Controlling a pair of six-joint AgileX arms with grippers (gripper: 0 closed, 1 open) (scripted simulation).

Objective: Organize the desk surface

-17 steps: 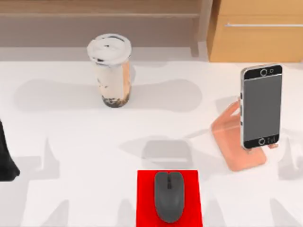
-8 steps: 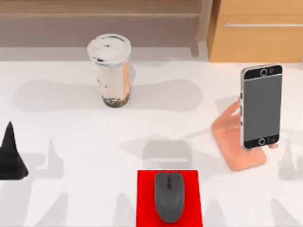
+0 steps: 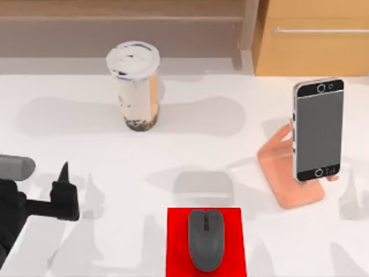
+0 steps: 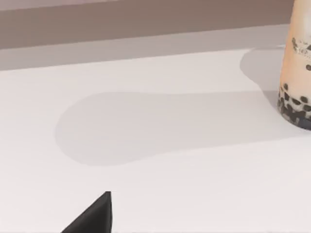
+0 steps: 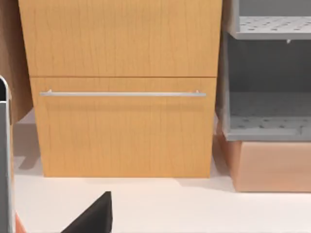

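A: Left gripper is out over the left edge of the desk surface, black fingers pointing toward the back of the table. One fingertip pokes into the left wrist view too.

B: Open or closed?

A: Can't tell. From above I see one pointed tip and a dark block beside it, nothing clear between them. It isn't touching any object.

B: And the desk itself?

A: Broad white tabletop, running from the wooden back wall to the near edge, carrying everything. Bubble tea cup stands upright toward the back left, lid on, dark pearls at the bottom. The left wrist view catches its lower part off to one side, well apart from the fingertip.

B: Front of the table?

A: Red mat at the front centre, with a dark grey mouse lying on it.

B: Right side?

A: A phone propped upright on an orange stand. Behind it, a tan cabinet with a metal handle. The right wrist view faces that cabinet, with a grey shelf unit beside it and one dark fingertip of the right gripper low in the picture. Can't tell its state either.
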